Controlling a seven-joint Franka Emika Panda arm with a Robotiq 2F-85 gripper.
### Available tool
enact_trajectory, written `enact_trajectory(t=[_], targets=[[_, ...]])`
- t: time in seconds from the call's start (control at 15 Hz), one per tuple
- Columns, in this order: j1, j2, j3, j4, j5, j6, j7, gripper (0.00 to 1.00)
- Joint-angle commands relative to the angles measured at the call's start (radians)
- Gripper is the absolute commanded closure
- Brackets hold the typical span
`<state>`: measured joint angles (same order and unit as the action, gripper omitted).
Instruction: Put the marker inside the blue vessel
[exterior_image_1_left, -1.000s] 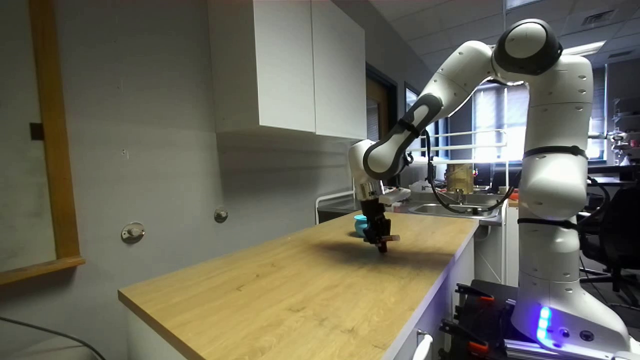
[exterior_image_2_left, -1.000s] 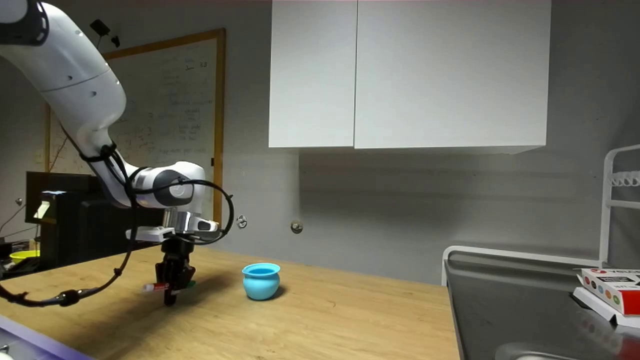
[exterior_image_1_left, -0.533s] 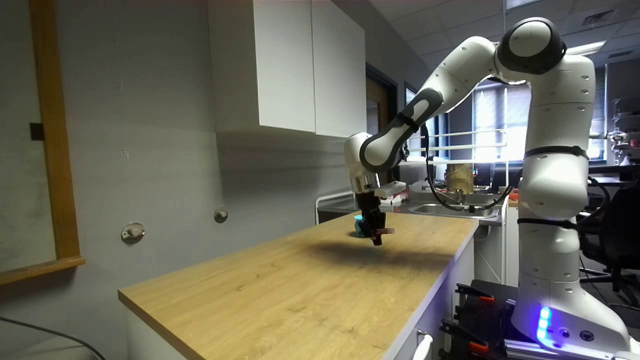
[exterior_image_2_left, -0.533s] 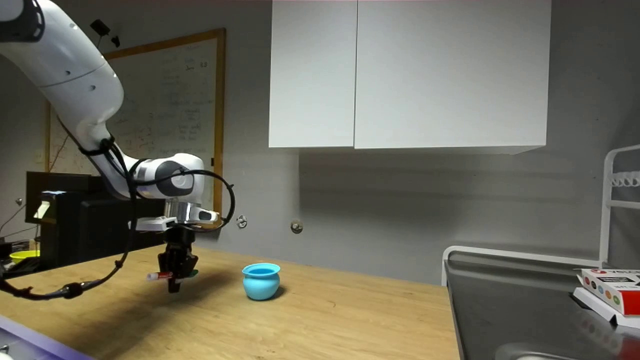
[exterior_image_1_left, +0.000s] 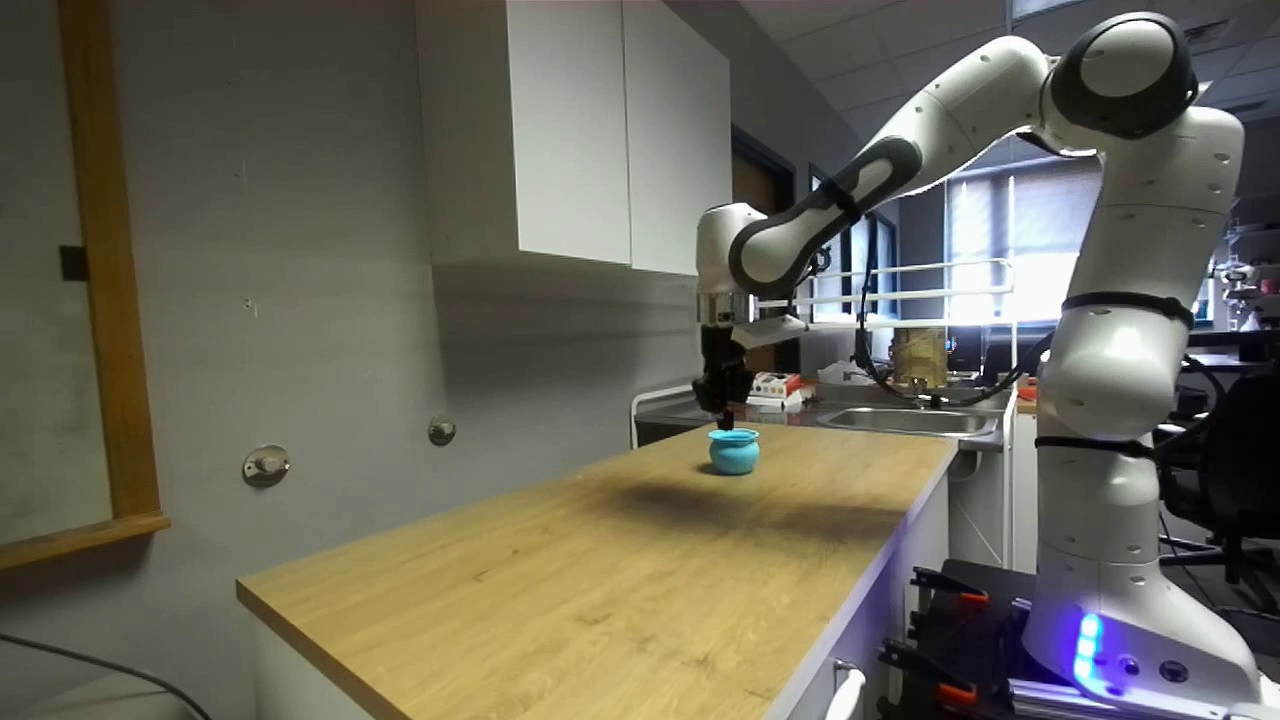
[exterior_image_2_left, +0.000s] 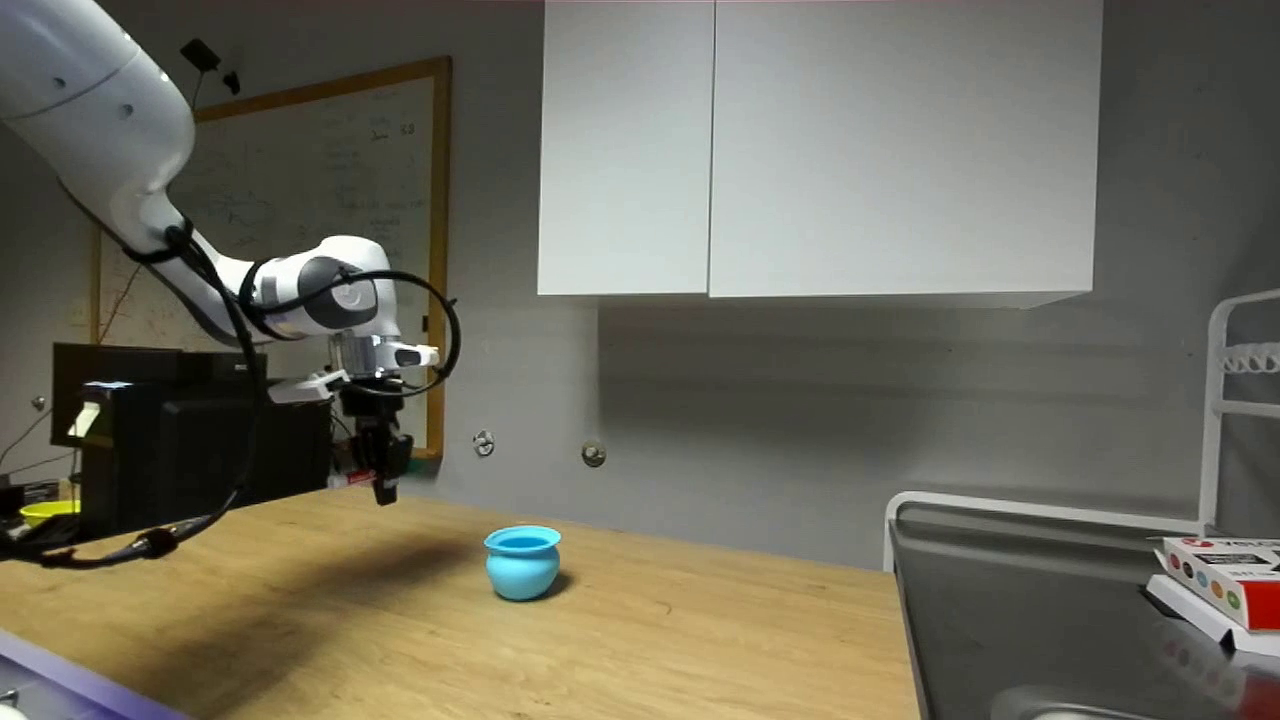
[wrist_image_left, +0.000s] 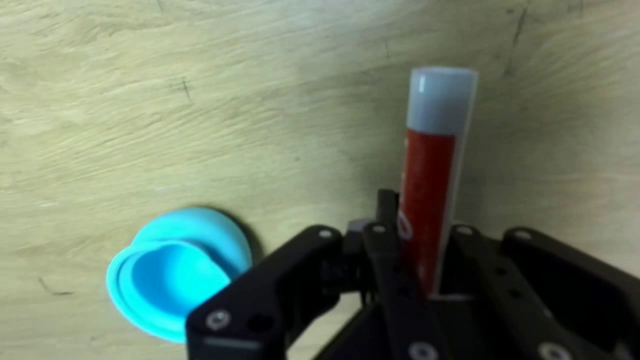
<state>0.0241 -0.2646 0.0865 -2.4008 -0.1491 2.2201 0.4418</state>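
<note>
Wrist view | hand (wrist_image_left: 422, 230) grips 1 marker (wrist_image_left: 434, 165) | blue vessel (wrist_image_left: 172, 275) apart

The place can be recognised as a laboratory, partly equipped like a kitchen. This is shown by a mounted robot arm (exterior_image_1_left: 1110, 400), a whiteboard (exterior_image_2_left: 340, 180) on which handwriting can be seen, a metal sink (exterior_image_1_left: 905, 422) beside a wood-coloured worktop (exterior_image_1_left: 560, 580), white wall cupboards (exterior_image_2_left: 900, 150) and a black office chair (exterior_image_1_left: 1235, 485).

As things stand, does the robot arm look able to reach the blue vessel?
Probably yes. The tool holds the marker above the wooden counter, to one side of the blue vessel; no object shows between them, and the vessel's top looks uncovered.
</note>
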Motion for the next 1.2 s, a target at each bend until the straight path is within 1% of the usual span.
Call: enact_trajectory(t=[0.0, 0.2, 0.4, 0.6, 0.8, 1.0, 1.13], targets=[[-0.058, -0.073, 0.027, 0.008, -0.073, 0.057, 0.136, 0.98], [-0.123, -0.095, 0.038, 0.025, -0.142, 0.125, 0.242, 0.98], [-0.201, -0.074, 0.043, 0.060, -0.218, 0.199, 0.366, 0.98], [-0.287, -0.028, 0.055, 0.096, -0.344, 0.264, 0.522, 0.98], [-0.346, 0.027, 0.059, 0.129, -0.501, 0.301, 0.699, 0.98], [-0.353, 0.086, 0.036, 0.150, -0.686, 0.308, 0.895, 0.98], [-0.332, 0.125, 0.011, 0.164, -0.809, 0.283, 1.018, 0.98]])
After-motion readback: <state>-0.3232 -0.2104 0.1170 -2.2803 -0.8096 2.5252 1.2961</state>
